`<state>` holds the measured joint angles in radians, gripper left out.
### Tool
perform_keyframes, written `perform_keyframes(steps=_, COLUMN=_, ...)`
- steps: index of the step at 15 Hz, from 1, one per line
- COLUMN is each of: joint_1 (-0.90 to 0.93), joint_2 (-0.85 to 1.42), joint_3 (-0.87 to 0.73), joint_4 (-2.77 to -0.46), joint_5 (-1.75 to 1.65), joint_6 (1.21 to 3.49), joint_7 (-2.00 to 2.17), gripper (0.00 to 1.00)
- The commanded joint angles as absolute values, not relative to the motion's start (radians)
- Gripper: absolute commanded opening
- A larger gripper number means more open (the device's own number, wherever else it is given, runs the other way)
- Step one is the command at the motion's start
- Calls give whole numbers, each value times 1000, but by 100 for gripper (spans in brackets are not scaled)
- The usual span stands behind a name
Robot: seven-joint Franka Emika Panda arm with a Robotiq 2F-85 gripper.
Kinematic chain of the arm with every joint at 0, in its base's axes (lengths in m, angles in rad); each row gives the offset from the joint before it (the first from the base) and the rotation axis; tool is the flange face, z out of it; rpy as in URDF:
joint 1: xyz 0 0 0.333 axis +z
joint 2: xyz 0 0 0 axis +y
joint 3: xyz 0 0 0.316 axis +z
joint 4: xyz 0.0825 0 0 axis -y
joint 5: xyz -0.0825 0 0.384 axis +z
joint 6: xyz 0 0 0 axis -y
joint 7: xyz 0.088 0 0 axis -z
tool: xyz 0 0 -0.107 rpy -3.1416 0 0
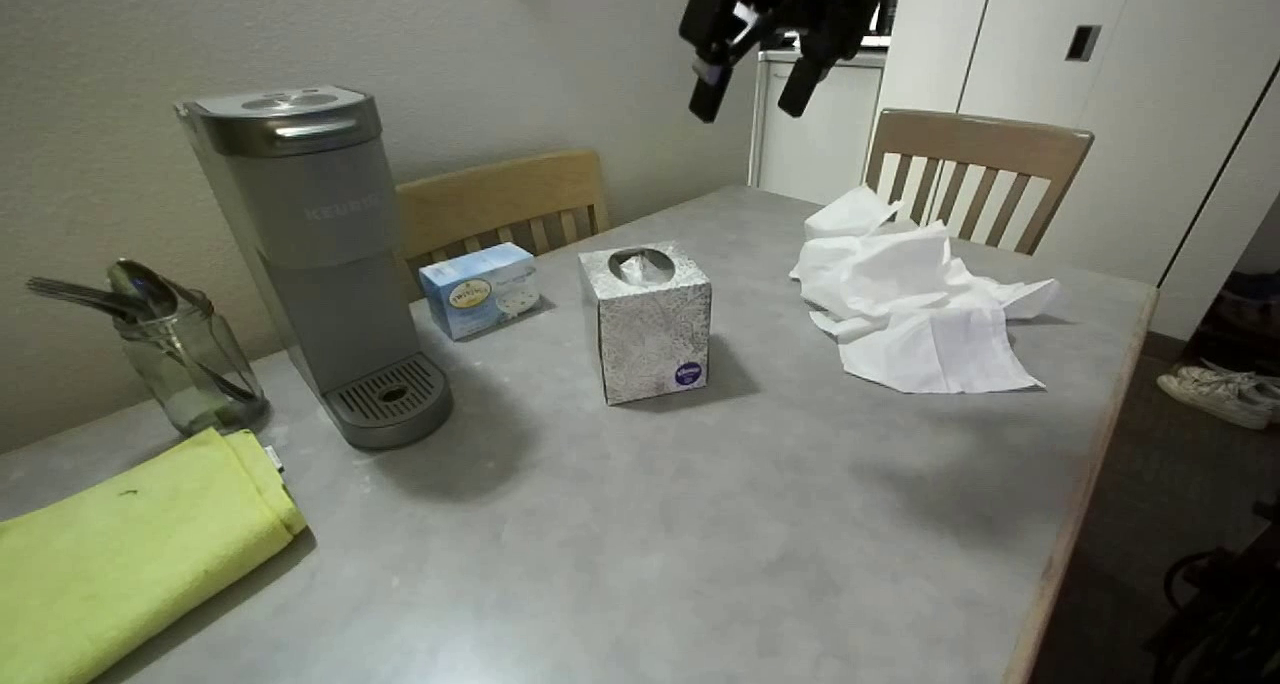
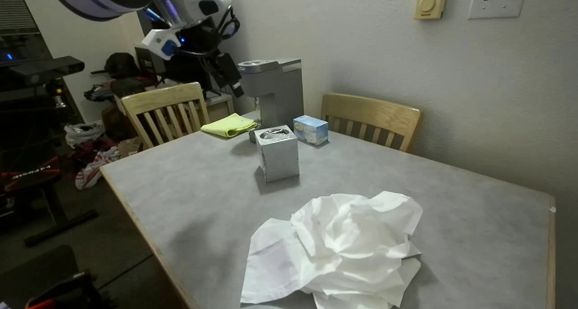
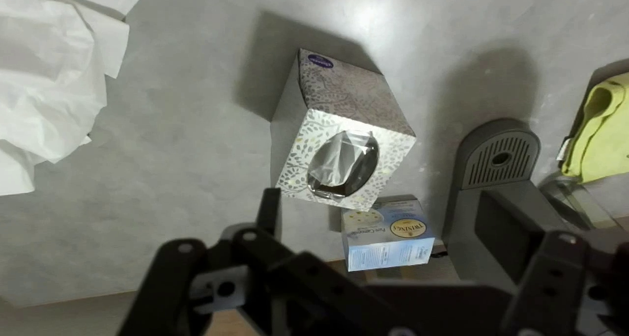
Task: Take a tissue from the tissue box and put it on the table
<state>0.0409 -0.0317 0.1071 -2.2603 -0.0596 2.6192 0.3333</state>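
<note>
The tissue box (image 1: 655, 349) is a grey-white patterned cube standing upright on the grey table (image 1: 640, 554); it also shows in both the exterior view (image 2: 281, 160) and the wrist view (image 3: 351, 95). A white tissue (image 3: 336, 160) sits in its oval opening, barely rising above the rim. Several crumpled white tissues (image 1: 905, 289) lie in a pile on the table, seen also in an exterior view (image 2: 347, 241) and at the wrist view's left edge (image 3: 44, 75). My gripper (image 1: 752, 102) hangs above the table, apart from the box. Its fingers are wide apart with nothing between them (image 3: 388, 218).
A grey coffee maker (image 1: 330, 224) and a blue tea box (image 1: 483, 289) stand near the tissue box, on the wall side. A glass jar with cutlery (image 1: 190, 364) and a folded yellow cloth (image 1: 140, 534) lie beyond the coffee maker. Wooden chairs (image 2: 370, 119) stand at the table edges.
</note>
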Motion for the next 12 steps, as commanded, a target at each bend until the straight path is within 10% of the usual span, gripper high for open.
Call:
perform_keyframes(steps=1, joint_1=46, joint_2=103, joint_3=86, joint_4=-2133, joint_5=-88, joint_6=2618, joint_7=392, gripper=100)
perform_keyframes(steps=12, joint_1=80, joint_2=200, joint_3=41, joint_4=-2035, joint_5=-37, joint_6=2499, joint_7=445, gripper=100)
